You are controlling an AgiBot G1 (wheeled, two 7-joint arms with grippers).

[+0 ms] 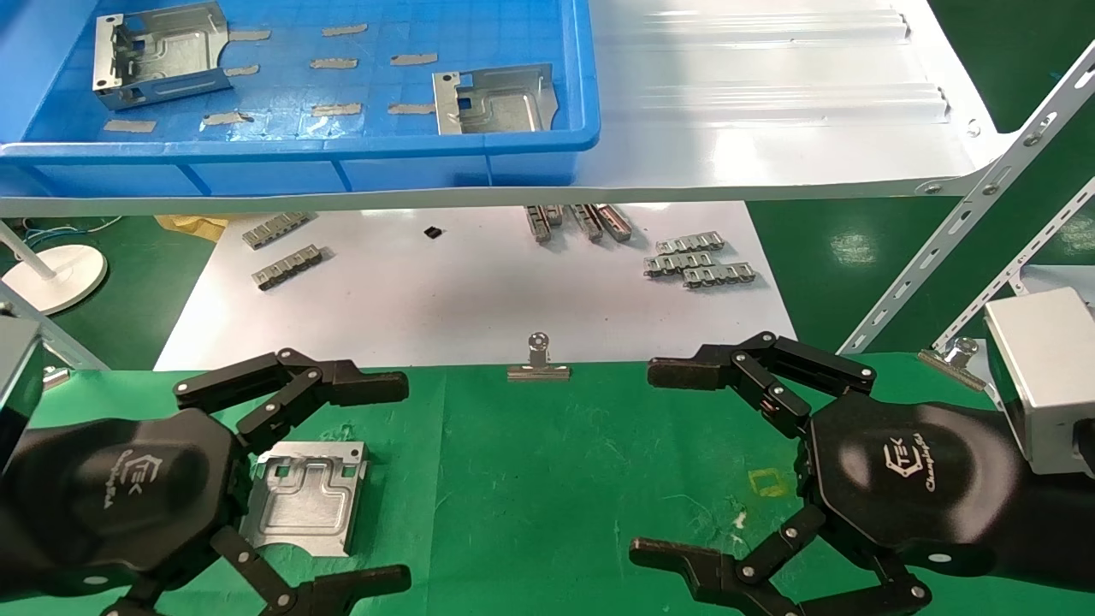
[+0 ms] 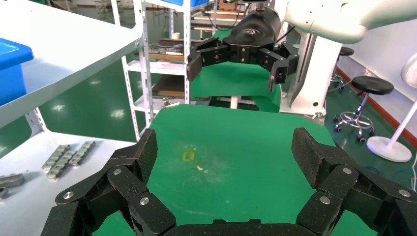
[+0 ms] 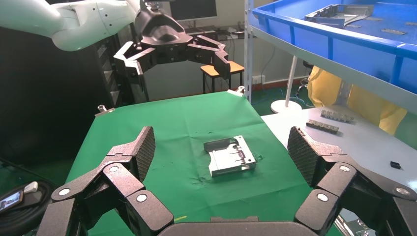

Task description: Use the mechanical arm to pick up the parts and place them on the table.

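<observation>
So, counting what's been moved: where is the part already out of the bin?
The part lies flat on the green table, on the robot's left, beneath the open left gripper.

1. Part on the table [image 1: 305, 498]: shiny stamped bracket lying flat on the green table [image 1: 547, 479], well below the spread fingers of the left gripper [image 1: 342, 483], untouched.
2. Two more parts [image 1: 158, 56] [image 1: 494, 101]: lying in the blue bin, far beyond both grippers' jaws.

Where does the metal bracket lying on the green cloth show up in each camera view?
Head view: bracket lies lower left, beside the left gripper.
Left wrist view: not in it.
Right wrist view: bracket at centre, on the table.
Shared landmark: the yellow square mark in head and left wrist views.
</observation>
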